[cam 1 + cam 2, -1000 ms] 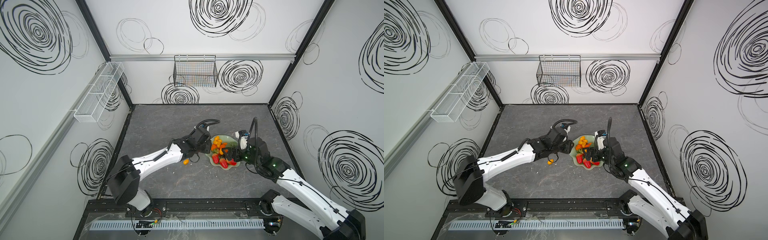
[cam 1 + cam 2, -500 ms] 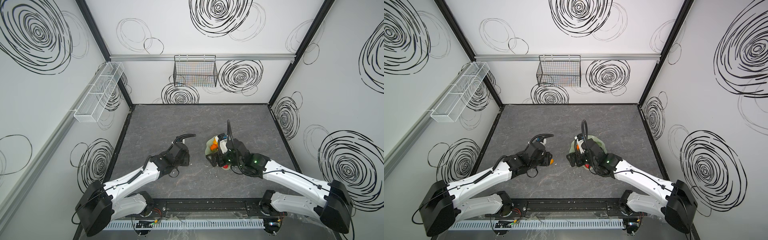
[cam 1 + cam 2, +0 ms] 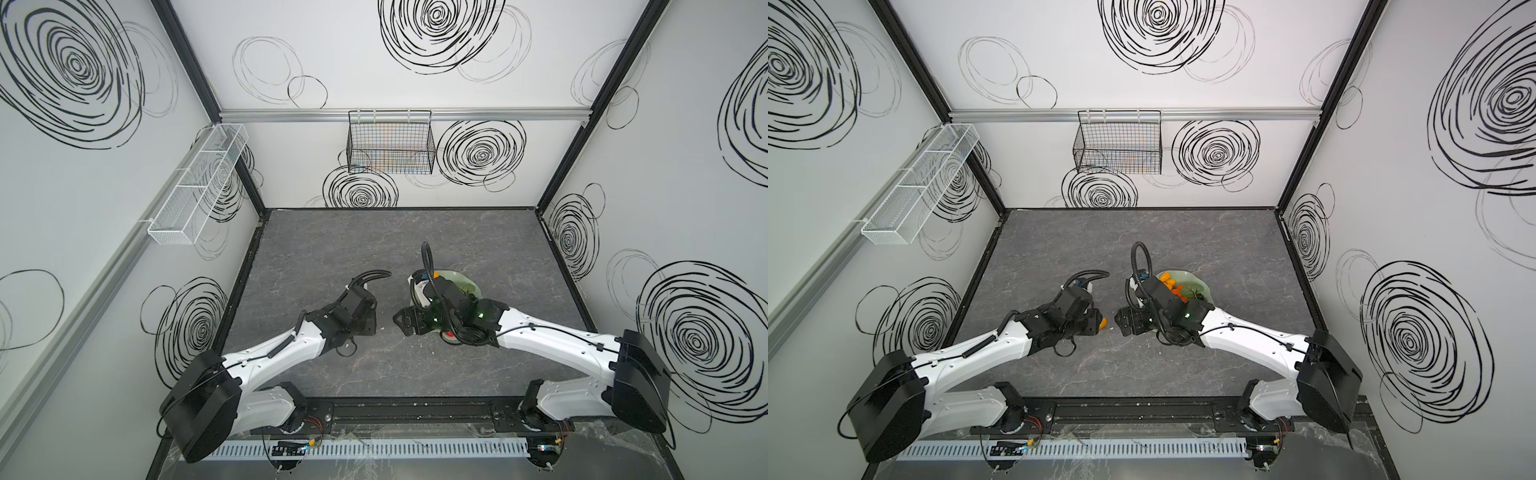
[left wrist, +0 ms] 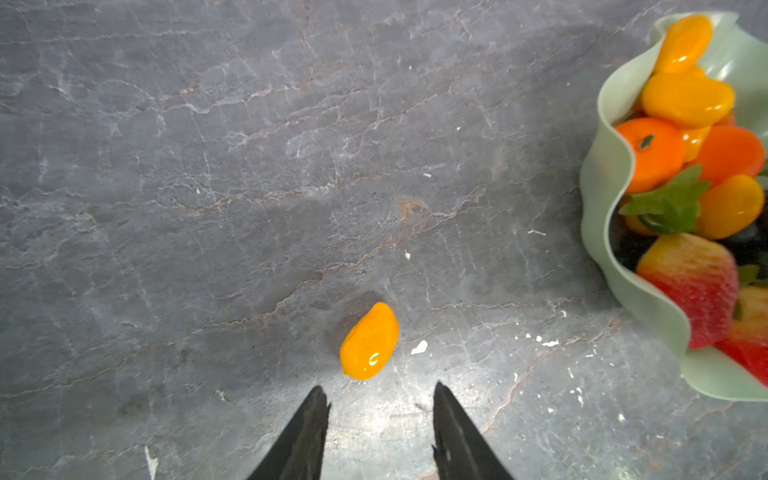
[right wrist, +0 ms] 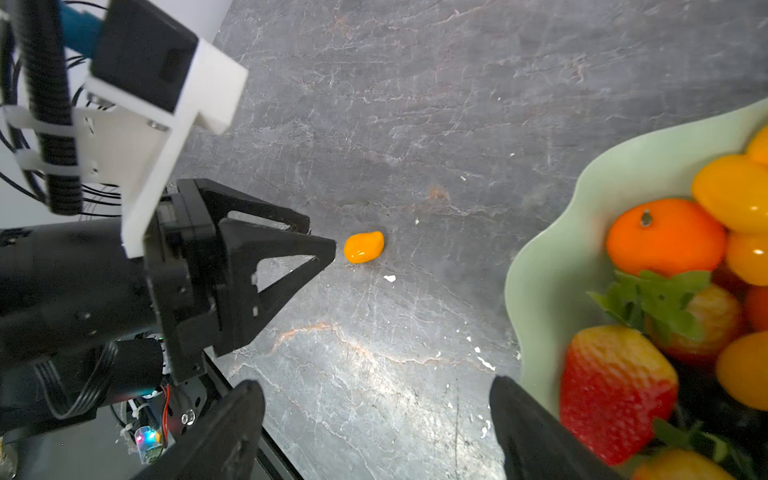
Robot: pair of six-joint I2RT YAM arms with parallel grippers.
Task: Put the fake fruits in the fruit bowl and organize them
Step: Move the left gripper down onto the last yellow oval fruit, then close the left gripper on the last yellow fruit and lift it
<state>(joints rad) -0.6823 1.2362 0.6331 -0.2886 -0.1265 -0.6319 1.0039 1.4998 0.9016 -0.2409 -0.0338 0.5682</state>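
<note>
Compared with a second ago, the left claw (image 4: 379, 386) is drawing back from the fruit bowl (image 4: 602, 174), hovering partly open and empty just short of a lone kumquat (image 4: 369, 340) lying on the worktop (image 4: 208, 166). The right claw (image 5: 374, 384) is gaping wide, gripping nothing, beside the fruit bowl, where the other fake fruits (image 5: 665, 237) are sitting heaped.

Grey tabletop (image 4: 208, 166) bears the fruit bowl (image 4: 600, 199) and (apart) one kumquat (image 4: 369, 340).
</note>
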